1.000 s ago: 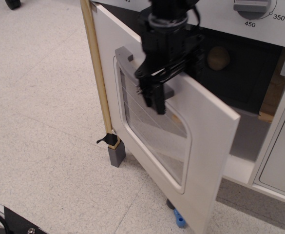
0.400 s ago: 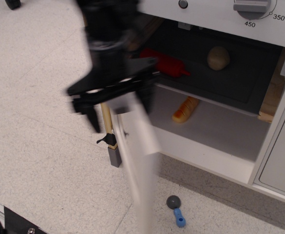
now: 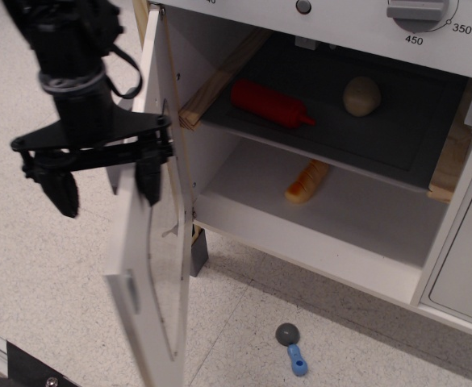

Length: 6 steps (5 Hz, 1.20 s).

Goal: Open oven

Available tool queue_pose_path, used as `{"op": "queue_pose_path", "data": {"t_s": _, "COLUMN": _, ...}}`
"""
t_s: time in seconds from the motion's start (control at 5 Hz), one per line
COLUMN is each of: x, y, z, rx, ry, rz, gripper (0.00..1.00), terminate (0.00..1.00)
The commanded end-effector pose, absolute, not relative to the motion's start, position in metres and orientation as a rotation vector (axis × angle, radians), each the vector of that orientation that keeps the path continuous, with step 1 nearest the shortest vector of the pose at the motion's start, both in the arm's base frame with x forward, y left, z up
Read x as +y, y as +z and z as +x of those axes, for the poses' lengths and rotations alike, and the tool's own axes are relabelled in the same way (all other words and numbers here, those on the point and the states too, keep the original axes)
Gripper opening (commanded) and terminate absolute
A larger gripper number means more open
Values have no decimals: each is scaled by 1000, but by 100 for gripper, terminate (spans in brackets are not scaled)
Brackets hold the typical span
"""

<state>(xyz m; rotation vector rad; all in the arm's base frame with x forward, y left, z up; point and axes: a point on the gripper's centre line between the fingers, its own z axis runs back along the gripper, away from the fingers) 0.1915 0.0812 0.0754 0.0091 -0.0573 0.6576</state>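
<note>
Oven point(image 3: 316, 153) door point(image 3: 151, 242) swung wide, interior with dark tray point(image 3: 397, 121) exposed; gripper point(image 3: 105, 184) astride door's top edge, one finger on the inner side, jaws spread, holding nothing. Opening looks still under way: best to keep pushing door further outward

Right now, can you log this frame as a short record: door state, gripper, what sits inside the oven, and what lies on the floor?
oven door: swung wide open, seen nearly edge-on
gripper: fingers spread, holding nothing, astride the door's top edge
tray shelf: red bottle, round tan ball
oven floor: orange bread-like toy
floor: blue and grey toy in front of the oven
</note>
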Motion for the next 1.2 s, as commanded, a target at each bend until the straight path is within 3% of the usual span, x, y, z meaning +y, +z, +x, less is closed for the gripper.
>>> {"op": "queue_pose_path", "data": {"t_s": 0.0, "x": 149, "y": 97, "z": 213, "rx": -54, "ry": 400, "rz": 37, "gripper": 100, "terminate": 0}}
{"op": "queue_pose_path", "data": {"t_s": 0.2, "x": 168, "y": 93, "z": 215, "rx": -37, "ry": 361, "rz": 87, "gripper": 100, "terminate": 0}}
{"op": "queue_pose_path", "data": {"t_s": 0.4, "x": 167, "y": 98, "z": 217, "rx": -36, "ry": 306, "rz": 76, "gripper": 100, "terminate": 0}}
{"op": "queue_pose_path", "data": {"t_s": 0.8, "x": 132, "y": 138, "z": 222, "rx": -63, "ry": 354, "rz": 7, "gripper": 100, "terminate": 0}}
{"op": "queue_pose_path", "data": {"t_s": 1.0, "x": 110, "y": 145, "z": 226, "rx": -88, "ry": 366, "rz": -8, "gripper": 100, "terminate": 0}}
